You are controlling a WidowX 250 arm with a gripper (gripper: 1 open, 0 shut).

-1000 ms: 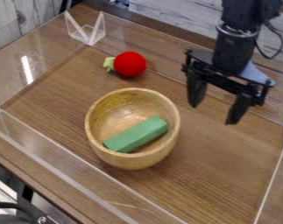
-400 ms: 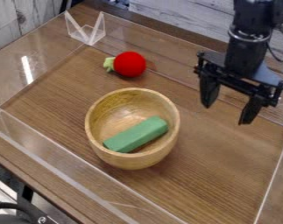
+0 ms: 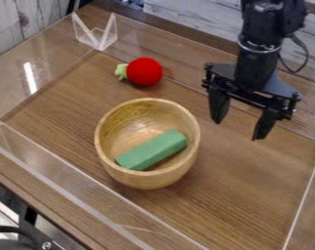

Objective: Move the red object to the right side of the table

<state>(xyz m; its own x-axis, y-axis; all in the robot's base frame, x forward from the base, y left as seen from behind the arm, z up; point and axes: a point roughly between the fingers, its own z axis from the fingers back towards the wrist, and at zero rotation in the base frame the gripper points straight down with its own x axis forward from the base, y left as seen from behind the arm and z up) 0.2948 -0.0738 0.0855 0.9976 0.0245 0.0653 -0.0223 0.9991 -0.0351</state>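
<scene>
The red object (image 3: 144, 69), a small bright red ball with a green stub on its left, rests on the brown wood-grain table (image 3: 68, 98) toward the back, just beyond the wooden bowl. My black gripper (image 3: 241, 116) hangs pointing down over the right half of the table, well to the right of the red object and apart from it. Its two fingers (image 3: 217, 105) stand wide open with nothing between them.
A wooden bowl (image 3: 114, 156) holding a green block (image 3: 152, 150) sits in the middle front. Clear acrylic walls (image 3: 43, 156) edge the tabletop. A clear V-shaped stand (image 3: 94, 32) is at the back left corner.
The gripper swung right and back between the earlier frames, and has come back left and lower, close to where it was a second ago. The red object and bowl have not moved.
</scene>
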